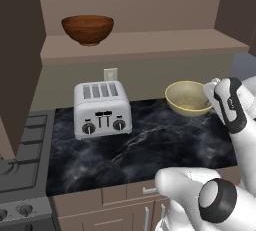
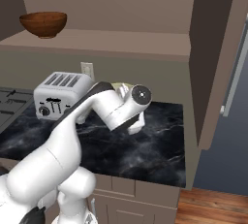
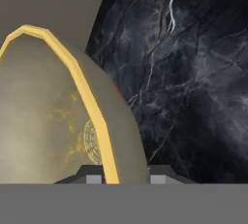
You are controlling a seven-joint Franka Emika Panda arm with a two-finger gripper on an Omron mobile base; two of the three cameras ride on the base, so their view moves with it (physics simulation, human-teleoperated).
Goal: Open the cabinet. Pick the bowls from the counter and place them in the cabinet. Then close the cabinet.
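Observation:
The cabinet [image 1: 145, 45] stands open, both doors swung wide. On its inner shelf sits the reddish-brown wooden bowl [image 1: 87, 29], upright at the left end. The pale cream-yellow bowl [image 1: 187, 97] is at the back right of the black marble counter [image 1: 150, 145]. My gripper [image 1: 210, 103] reaches it from the right and is shut on its right rim. In the hand view the yellow rim [image 3: 92, 102] runs down between my two fingertips, one inside the bowl and one outside, where the gripper [image 3: 122, 179] pinches it. Whether the bowl still rests on the counter I cannot tell.
A silver toaster [image 1: 102, 109] stands on the counter left of the cream bowl, under the shelf. The grey stove [image 1: 20, 165] adjoins the counter's left end. The open right cabinet door [image 2: 213, 58] juts out beyond the counter's right edge.

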